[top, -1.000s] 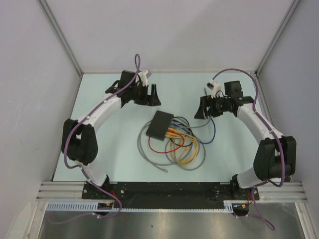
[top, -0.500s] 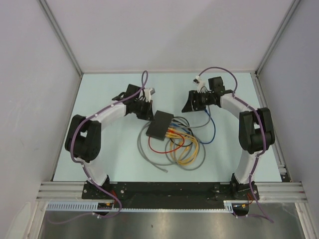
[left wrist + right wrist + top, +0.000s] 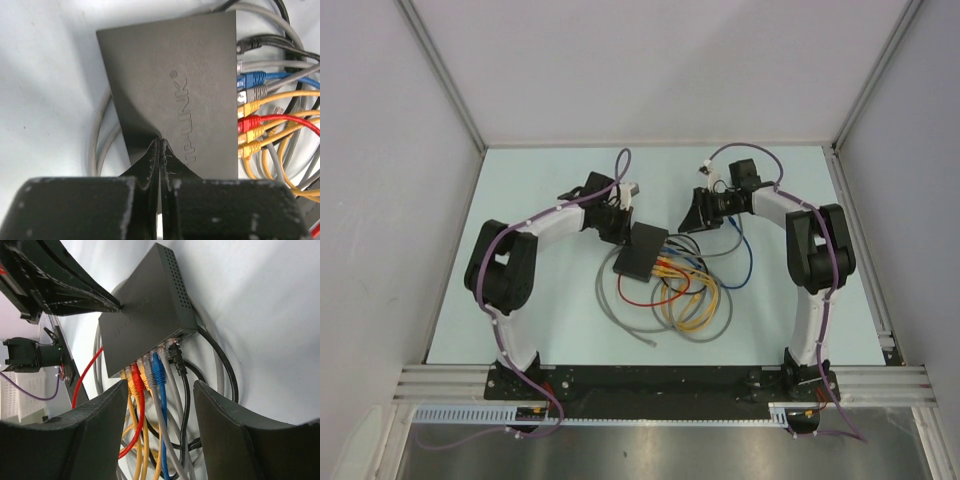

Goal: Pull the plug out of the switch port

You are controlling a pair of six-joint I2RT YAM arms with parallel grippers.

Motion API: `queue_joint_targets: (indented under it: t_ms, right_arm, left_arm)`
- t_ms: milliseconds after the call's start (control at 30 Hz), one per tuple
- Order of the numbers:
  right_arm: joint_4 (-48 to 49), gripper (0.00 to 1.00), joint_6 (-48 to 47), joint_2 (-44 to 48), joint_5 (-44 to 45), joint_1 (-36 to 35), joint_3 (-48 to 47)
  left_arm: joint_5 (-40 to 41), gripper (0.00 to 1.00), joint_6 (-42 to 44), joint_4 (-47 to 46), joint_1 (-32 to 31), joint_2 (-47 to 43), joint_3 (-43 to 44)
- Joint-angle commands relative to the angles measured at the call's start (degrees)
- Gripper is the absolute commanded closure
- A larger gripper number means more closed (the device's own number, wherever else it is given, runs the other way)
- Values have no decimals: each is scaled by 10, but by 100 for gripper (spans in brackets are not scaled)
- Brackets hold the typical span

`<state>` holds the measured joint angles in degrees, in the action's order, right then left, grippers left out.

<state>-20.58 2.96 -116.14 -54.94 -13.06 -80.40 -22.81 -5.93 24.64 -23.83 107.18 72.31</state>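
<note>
Looking down the right pincer point(image 3: 160, 440), I see its jaws standing half wide, gripping nothing, with the row of plugs point(image 3: 150, 371) straight ahead between them. I judge this arm the nearer for the pull. The switch point(image 3: 640, 250) lies in the middle of the bench point(image 3: 550, 290), its port edge turned toward the bench's right edge, cables point(image 3: 695, 300) trailing that way. The left pincer point(image 3: 160, 150), closed on nothing, rests its tips on the switch's top, probably to pin it.

Cables point(image 3: 158, 371) crowd the switch point(image 3: 640, 250) port edge; table point(image 3: 660, 170) behind probably free.
</note>
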Motion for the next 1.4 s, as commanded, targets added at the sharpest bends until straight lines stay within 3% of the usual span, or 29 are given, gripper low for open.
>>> queue_joint_targets:
  t_ms: [0,833,1367]
  right_arm:
    - [10,41,-7,-29,-22,-7,-20]
    - [35,47,17,-132,-39,-40,-82]
    - [25,62,6,-156,-55,-49,-93]
  left_arm:
    - [22,100,14,22,-3,35,18]
    - [40,100,24,28,-9,46,19]
    - [43,100,31,30,-10,51,25]
